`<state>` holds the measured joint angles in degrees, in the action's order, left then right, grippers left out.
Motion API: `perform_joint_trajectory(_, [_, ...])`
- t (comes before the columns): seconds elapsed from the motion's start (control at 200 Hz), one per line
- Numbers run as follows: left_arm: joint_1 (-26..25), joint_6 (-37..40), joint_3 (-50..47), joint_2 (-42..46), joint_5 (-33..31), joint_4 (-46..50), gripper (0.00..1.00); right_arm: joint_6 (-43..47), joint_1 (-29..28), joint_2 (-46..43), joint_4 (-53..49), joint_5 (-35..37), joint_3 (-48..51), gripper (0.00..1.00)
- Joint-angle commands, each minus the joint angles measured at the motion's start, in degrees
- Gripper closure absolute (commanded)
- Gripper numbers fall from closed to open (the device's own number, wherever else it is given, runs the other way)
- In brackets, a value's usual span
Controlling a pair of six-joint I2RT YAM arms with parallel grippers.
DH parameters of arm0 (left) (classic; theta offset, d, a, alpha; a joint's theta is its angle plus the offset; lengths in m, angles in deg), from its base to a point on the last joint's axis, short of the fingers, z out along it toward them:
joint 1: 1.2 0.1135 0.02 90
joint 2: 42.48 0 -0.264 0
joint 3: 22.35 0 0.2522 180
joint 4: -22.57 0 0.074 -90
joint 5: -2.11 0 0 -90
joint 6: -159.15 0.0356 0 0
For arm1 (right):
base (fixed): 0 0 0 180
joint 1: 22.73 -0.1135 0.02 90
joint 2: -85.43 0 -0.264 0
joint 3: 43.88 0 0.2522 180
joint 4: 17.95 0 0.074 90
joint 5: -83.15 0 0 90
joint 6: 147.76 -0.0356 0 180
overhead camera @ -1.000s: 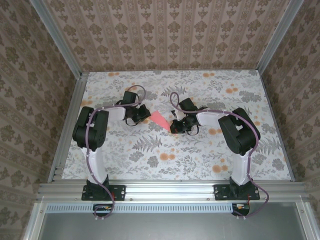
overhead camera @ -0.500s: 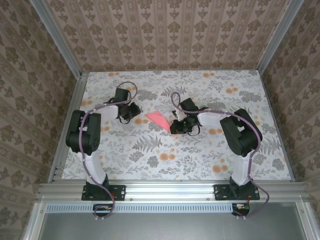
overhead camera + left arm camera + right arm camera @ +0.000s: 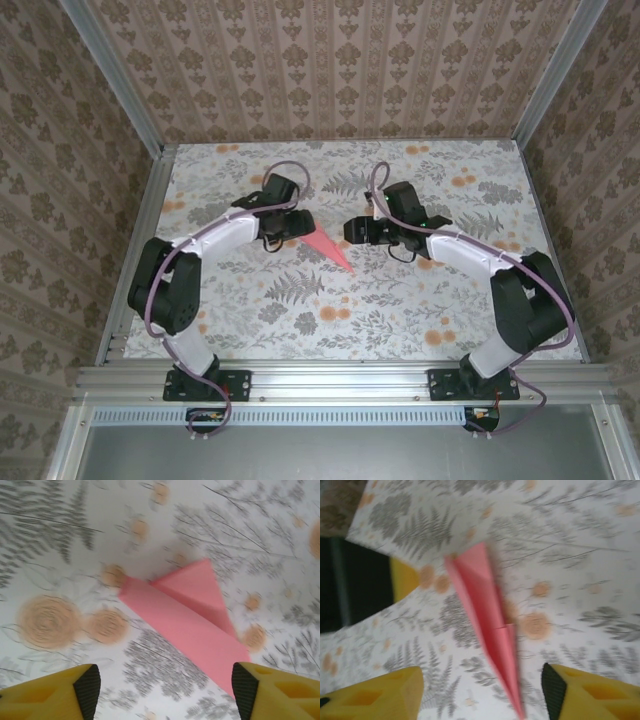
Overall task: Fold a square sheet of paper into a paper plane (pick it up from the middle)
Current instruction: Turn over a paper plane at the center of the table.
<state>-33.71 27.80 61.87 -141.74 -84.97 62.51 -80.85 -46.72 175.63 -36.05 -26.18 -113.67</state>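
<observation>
Paper plane lying flat on the floral table, between my left gripper and my right gripper. My left jaws stand wide and hold nothing, with the plane just ahead of them. My right jaws are likewise wide and empty, the plane's pointed tip lying on the table below them.

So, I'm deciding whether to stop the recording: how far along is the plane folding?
Done: the paper plane lies on the table as a narrow pointed dart, its folded layers showing. In hand: nothing. The left gripper and the right gripper both stand open, neither closed on it. Left: little that I can see, perhaps sharpening the creases.
</observation>
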Motion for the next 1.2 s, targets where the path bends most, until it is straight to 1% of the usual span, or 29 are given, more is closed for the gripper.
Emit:
perform_joint_trajectory(0.0, [-2.85, -2.92, 4.14, -2.96, -2.28, 5.27, 0.24, 0.18, 1.86, -1.9, 1.55, 7.31, 2.64, 0.28])
perform_joint_trajectory(0.13, [-5.44, -4.36, 9.68, -8.07, -2.18, 7.36, 0.22, 0.36, 3.51, -3.96, 4.18, 9.96, 5.58, 0.23])
perform_joint_trajectory(0.245, [-6.9, -3.44, 15.89, -13.08, -4.03, 11.56, 0.23, -0.12, 4.55, -4.93, 5.38, 9.93, 7.09, 0.22])
perform_joint_trajectory(0.345, [-7.71, -3.37, 19.44, -16.19, -6.43, 15.43, 0.27, -0.52, 5.0, -5.03, 5.74, 9.71, 7.6, 0.22])
perform_joint_trajectory(0.54, [-7.97, -5.74, 17.79, -15.54, -7.02, 17.4, 0.37, -1.22, 5.61, -5.03, 5.66, 9.67, 7.78, 0.22])
perform_joint_trajectory(0.705, [-8.0, -8.94, 13.12, -11.96, -7.12, 15.48, 0.44, -1.79, 5.69, -4.76, 5.81, 9.49, 7.7, 0.22])
perform_joint_trajectory(0.86, [-7.94, -11.59, 9.47, -9.54, -7.38, 12.11, 0.57, -2.23, 5.76, -3.98, 5.67, 8.86, 7.43, 0.22])
perform_joint_trajectory(0.94, [-7.88, -12.55, 7.75, -8.64, -7.44, 9.65, 0.61, -2.43, 5.78, -3.62, 5.52, 8.54, 7.18, 0.22])
perform_joint_trajectory(1.04, [-7.71, -12.84, 6.88, -8.58, -7.31, 7.8, 0.7, -2.74, 5.75, -3.27, 5.72, 8.13, 7.17, 0.22])
perform_joint_trajectory(1.095, [-7.67, -12.93, 6.47, -8.67, -7.11, 6.88, 0.75, -2.82, 5.71, -3.19, 5.74, 8.08, 7.16, 0.22])
perform_joint_trajectory(1.195, [-7.39, -12.58, 6.27, -8.82, -7.2, 5.9, 0.88, -3.17, 5.77, -3.27, 5.96, 8.08, 7.34, 0.22])
